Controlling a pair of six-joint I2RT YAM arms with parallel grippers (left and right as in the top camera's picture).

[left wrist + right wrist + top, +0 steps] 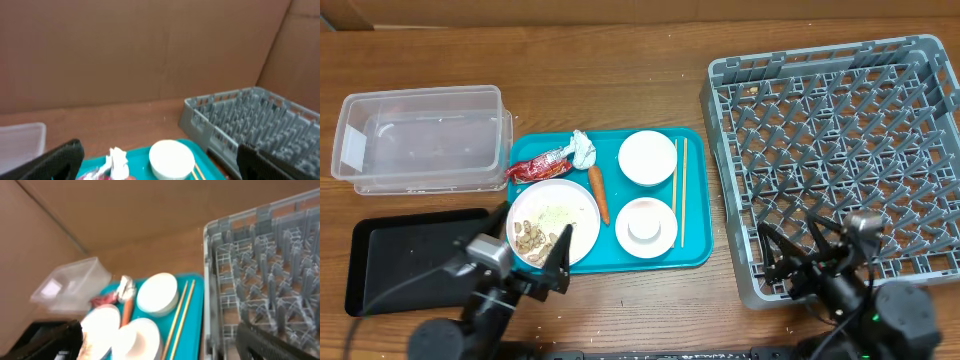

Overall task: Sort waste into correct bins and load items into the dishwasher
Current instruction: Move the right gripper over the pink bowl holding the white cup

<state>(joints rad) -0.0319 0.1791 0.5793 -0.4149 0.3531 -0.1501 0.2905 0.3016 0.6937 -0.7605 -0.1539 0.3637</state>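
Observation:
On the teal tray (695, 245) lie a red wrapper (540, 167), a white tissue (583, 150), a carrot (600, 193) and a plate (570, 235) of peanut shells (532, 236). A white bowl (647, 157) and a second bowl holding a small cup (646, 226) sit beside them. My left gripper (532, 242) hovers open over the plate's near edge. My right gripper (798, 246) stands open over the front-left corner of the grey dish rack (840, 150). The clear tub (420, 135) and the black tray (410, 255) lie to the left.
Two wooden chopsticks (678, 190) lie along the teal tray's right side. The left wrist view shows the far bowl (171, 159), the tissue (117, 161) and the rack (255, 125) before a cardboard wall. The right wrist view shows the chopsticks (180, 312) beside the rack (270, 275).

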